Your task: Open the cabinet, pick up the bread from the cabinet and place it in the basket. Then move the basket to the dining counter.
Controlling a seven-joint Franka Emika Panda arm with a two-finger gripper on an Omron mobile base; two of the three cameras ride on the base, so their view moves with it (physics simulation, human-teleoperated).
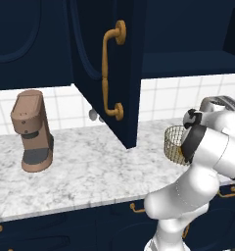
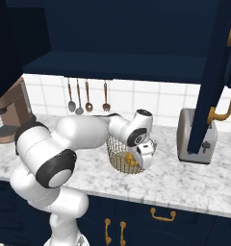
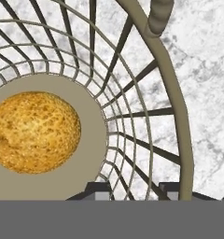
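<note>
Brown plastic marks your left edge: the coffee machine [image 1: 32,130] stands on the marble worktop [image 1: 90,171] against the white tiles. Just right of it you see the cabinet [image 1: 107,68] door swung out over the worktop, its long brass handle [image 1: 111,71] facing you. Further right, in the right base view, four utensils [image 2: 87,98] hang on the tiled wall, and below them your arm bends down to the basket [image 2: 123,156], which sits on the marble. The bread [image 3: 33,132] lies on the basket's flat floor, a golden, pitted lump. Your gripper [image 3: 134,189] is at the basket's right-hand rim; in the hand view one finger tip sits inside the wire wall and the other just outside it, so the jaws straddle the rim partly closed, but you cannot tell whether they are pressing on it. Right of the basket stands the toaster [image 2: 197,137], partly behind the open door.
</note>
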